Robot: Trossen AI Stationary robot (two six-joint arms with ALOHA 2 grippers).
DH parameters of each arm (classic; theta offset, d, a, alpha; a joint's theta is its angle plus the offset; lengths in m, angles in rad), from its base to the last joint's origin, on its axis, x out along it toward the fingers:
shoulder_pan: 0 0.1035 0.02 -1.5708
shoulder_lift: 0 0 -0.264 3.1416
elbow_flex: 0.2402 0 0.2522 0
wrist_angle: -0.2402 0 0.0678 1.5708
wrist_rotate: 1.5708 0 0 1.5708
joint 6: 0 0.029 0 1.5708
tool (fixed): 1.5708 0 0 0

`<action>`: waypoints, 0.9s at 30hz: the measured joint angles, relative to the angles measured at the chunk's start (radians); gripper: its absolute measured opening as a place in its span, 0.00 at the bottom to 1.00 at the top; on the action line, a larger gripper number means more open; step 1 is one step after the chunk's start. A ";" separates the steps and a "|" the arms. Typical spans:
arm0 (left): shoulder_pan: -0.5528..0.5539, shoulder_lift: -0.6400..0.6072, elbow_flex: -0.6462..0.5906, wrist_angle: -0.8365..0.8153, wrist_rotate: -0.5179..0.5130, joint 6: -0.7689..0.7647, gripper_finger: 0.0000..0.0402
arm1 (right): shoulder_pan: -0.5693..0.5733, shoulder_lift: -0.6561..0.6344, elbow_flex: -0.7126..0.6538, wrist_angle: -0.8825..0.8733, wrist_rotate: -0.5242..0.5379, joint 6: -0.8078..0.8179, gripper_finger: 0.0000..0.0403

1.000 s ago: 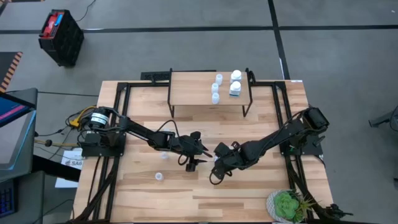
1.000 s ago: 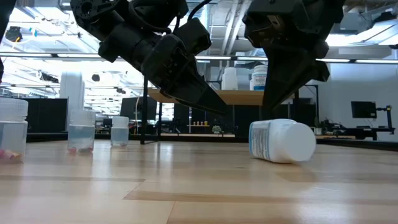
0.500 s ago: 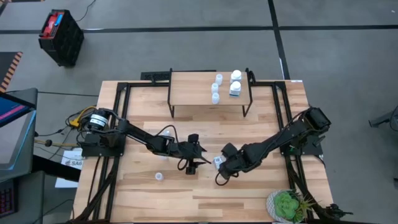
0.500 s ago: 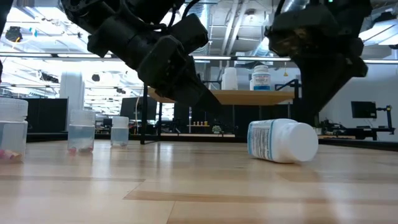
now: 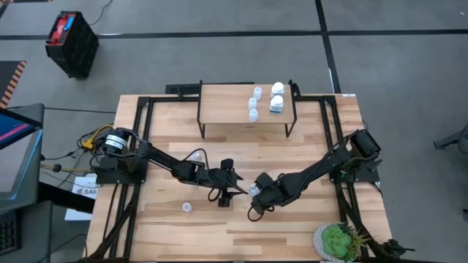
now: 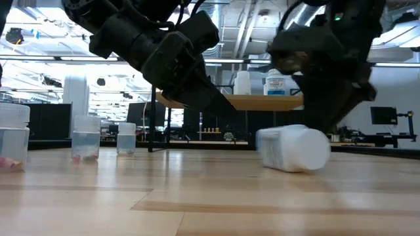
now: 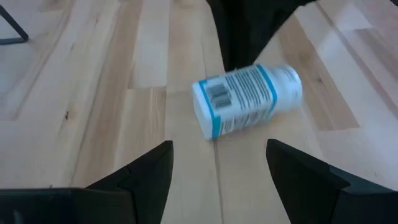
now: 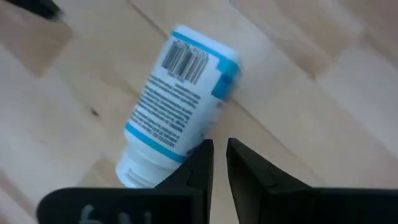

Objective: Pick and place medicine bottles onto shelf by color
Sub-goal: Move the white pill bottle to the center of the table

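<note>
Right gripper [image 5: 256, 196] is down at the tabletop [image 5: 292, 226] mid-table, fingers nearly pressed together with only a sliver between them, pinching nothing; its tips sit right against the side of a white bottle [image 8: 177, 102] lying on its side, near the cap end; the bottle's long axis runs slantwise away from those tips, label with barcode facing up; so the fingers look set to nudge rather than to grasp, and I'd say they must spread before any pick. Left gripper [image 7: 217, 171] hangs just on the other side, fingers spread wide, the same bottle [image 7: 247, 99] lying crosswise ahead of the gap and clear of both tips; the right arm is the nearer, touching or all but. Off toward the left edge three small pale bottles stand on the table; farther back the shelf [image 5: 227, 106] carries a cluster at its right end, pale-blue bottles [image 5: 254, 104] beside white ones [image 5: 277, 98].
</note>
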 joint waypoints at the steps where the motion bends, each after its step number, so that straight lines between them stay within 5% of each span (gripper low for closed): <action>1: 0.000 0.000 0.000 -0.002 0.000 0.000 0.61 | -0.002 0.004 0.000 0.030 0.000 -0.018 0.17; 18: 0.002 0.000 0.001 -0.148 0.007 -0.010 0.61 | -0.032 0.009 0.000 0.157 0.004 -0.091 0.17; 27: 0.011 0.000 0.001 -0.093 -0.011 0.006 0.61 | -0.032 0.009 0.000 0.189 0.004 -0.091 0.17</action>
